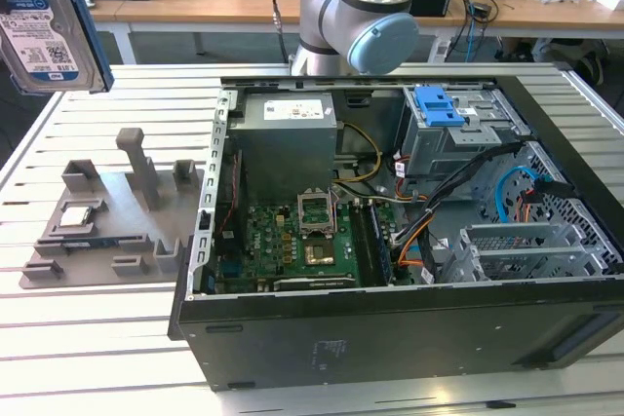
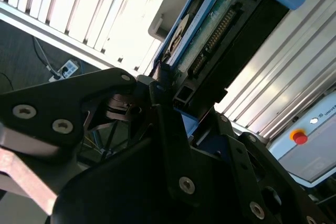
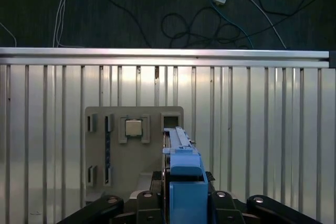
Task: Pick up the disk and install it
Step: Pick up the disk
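The disk (image 1: pixel 41 36), silver with a white-and-blue label and a blue bracket, hangs in the air at the exterior view's upper left, above the table's far left corner. In the first wrist view I see the disk (image 3: pixel 178 137) edge-on, high above the grey fixture plate (image 3: pixel 134 156). My gripper (image 3: pixel 185 195) is shut on the disk, its black fingers (image 3: pixel 157 182) pressing on both sides. In the second wrist view the disk (image 2: pixel 210 40) shows its connector edge, sticking out from the gripper (image 2: pixel 173 100).
An open computer case (image 1: pixel 390 338) lies on the slatted metal table (image 1: pixel 97 338), with a drive cage and blue latch (image 1: pixel 439 104) at its far right. The fixture plate (image 1: pixel 107 211) left of it carries a small processor chip (image 1: pixel 76 216). The arm's base (image 1: pixel 361 17) stands behind the case.
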### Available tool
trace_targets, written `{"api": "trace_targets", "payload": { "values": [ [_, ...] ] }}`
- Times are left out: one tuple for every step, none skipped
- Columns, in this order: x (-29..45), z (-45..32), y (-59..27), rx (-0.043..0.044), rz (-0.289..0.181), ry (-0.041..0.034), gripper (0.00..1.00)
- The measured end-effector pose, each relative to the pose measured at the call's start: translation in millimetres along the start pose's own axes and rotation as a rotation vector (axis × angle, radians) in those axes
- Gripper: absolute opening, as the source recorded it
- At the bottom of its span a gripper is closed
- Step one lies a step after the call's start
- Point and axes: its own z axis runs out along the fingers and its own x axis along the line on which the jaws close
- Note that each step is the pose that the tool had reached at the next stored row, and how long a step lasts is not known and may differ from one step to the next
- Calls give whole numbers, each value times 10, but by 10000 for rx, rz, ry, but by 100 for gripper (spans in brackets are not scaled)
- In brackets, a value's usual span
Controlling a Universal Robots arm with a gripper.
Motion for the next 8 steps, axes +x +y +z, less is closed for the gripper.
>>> {"api": "trace_targets", "payload": {
  "values": [
    [0, -13, 0, 0, 0, 0, 36],
    [0, -26, 0, 0, 0, 0, 36],
    [0, -37, 1, -1, 0, 0, 36],
    [0, -53, 1, 0, 0, 0, 36],
    [0, -64, 1, -1, 0, 0, 36],
    [0, -73, 1, 0, 0, 0, 36],
    [0, -83, 2, 0, 0, 0, 36],
    [-1, -92, 2, -1, 0, 0, 36]
  ]
}}
